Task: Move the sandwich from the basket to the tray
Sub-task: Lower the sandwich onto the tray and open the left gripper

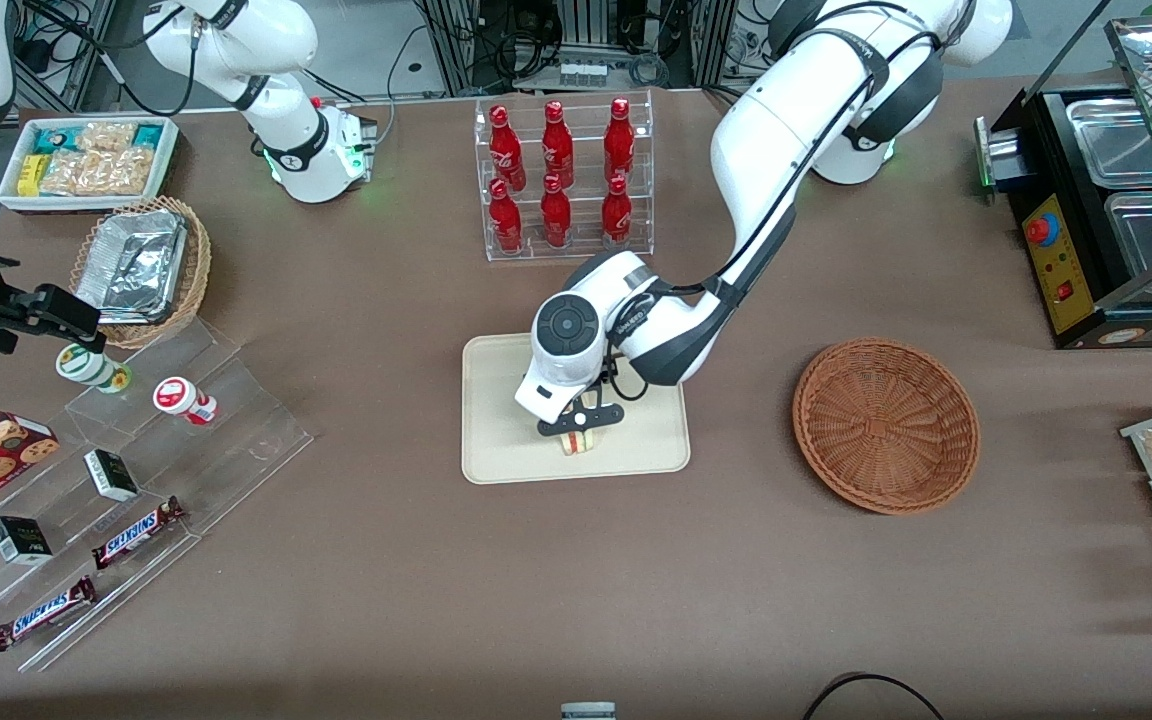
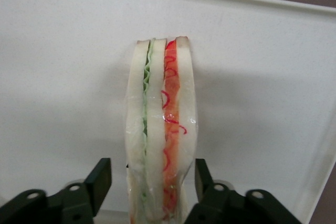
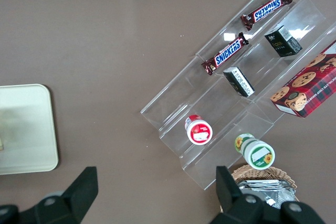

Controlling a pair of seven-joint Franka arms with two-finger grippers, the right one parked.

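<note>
The sandwich [image 1: 582, 442] stands on its edge on the cream tray [image 1: 496, 455], in the part of the tray nearest the front camera. In the left wrist view the sandwich [image 2: 160, 124] shows white bread with green and red layers, resting on the tray [image 2: 63, 77]. My left gripper [image 1: 581, 420] is directly above it and is open. Its black fingers [image 2: 102, 179] straddle the sandwich, with a visible gap on each side. The round reddish-brown basket [image 1: 886, 425] sits beside the tray toward the working arm's end and holds nothing.
A clear rack of red bottles [image 1: 561, 180] stands farther from the front camera than the tray. Clear display steps [image 1: 136, 470] with snacks, a tan basket of foil trays [image 1: 141, 265] and a white snack bin [image 1: 86, 160] lie toward the parked arm's end. A black warmer [image 1: 1106, 210] stands at the working arm's end.
</note>
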